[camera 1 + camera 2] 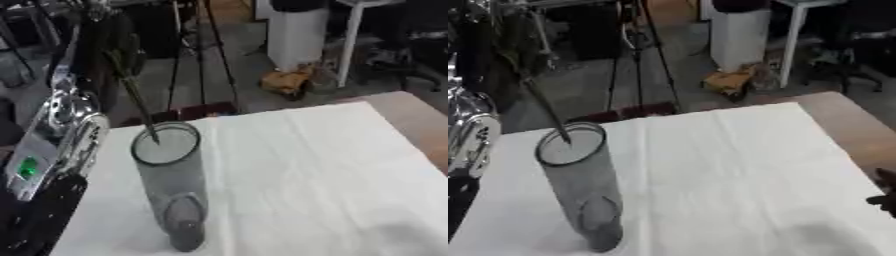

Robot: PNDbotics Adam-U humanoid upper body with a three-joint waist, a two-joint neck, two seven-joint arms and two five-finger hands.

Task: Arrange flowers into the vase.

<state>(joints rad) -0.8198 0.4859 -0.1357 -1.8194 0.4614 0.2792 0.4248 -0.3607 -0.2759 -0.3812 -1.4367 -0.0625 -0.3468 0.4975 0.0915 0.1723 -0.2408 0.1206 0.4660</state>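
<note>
A tall clear glass vase (pixel 171 185) stands upright on the white cloth (pixel 297 170), left of the middle. A thin green flower stem (pixel 138 102) slants down from the upper left, and its lower end sits inside the vase's mouth. My left hand (pixel 103 35) is high above the vase at the top left, curled round the upper stem, where dark leaves (pixel 131 55) show. The bloom itself is hidden. My silver and black left arm (pixel 57 135) runs up the left edge. Only a dark sliver of my right hand (pixel 883 194) shows at the right edge.
The cloth covers a wooden table whose bare edge (pixel 850 125) shows at the right. Beyond the table on the floor stand a black tripod (pixel 197 55), a white bin (pixel 296 35), a white stand leg (pixel 348 42) and a brown object (pixel 284 82).
</note>
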